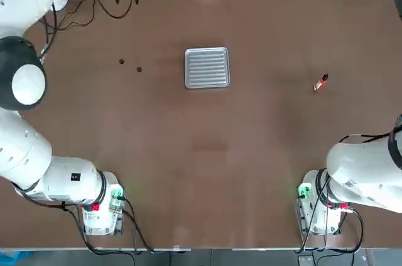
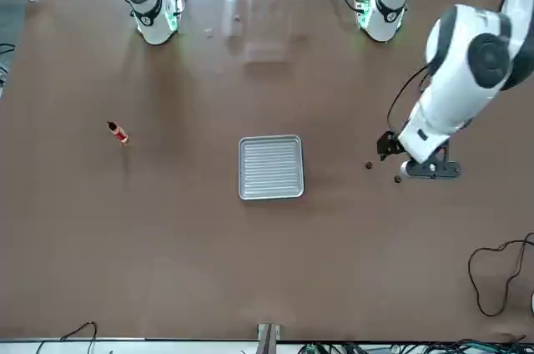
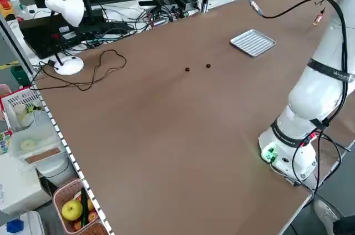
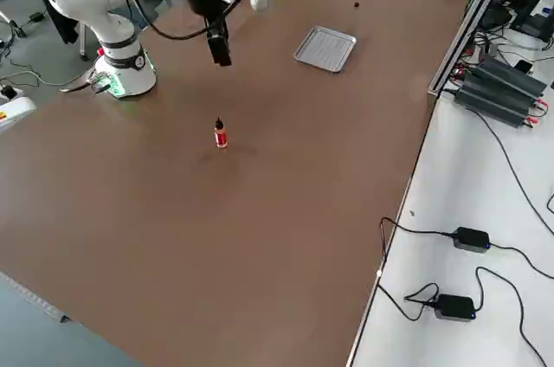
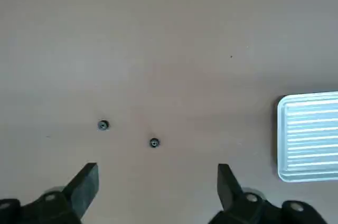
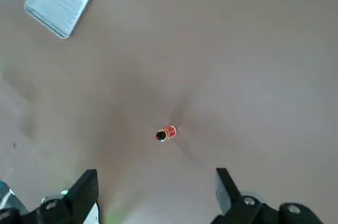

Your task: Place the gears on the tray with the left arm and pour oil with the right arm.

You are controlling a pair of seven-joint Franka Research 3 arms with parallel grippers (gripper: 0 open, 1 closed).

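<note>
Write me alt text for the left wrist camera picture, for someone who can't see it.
Two tiny dark gears lie apart on a bare brown table, just beyond the open left hand, whose two dark fingers rise from the bottom edge. A ribbed silvery tray, with nothing visible on it, is cut off at the right edge, clear of both gears.

Left arm (image 1: 38, 165) and right arm (image 1: 364, 172): white rounded segments with dark joint bands, black cabling along the links, green indicator lights and red fittings at the bases; black angular fingers (image 5: 84, 184) with screw heads.
</note>
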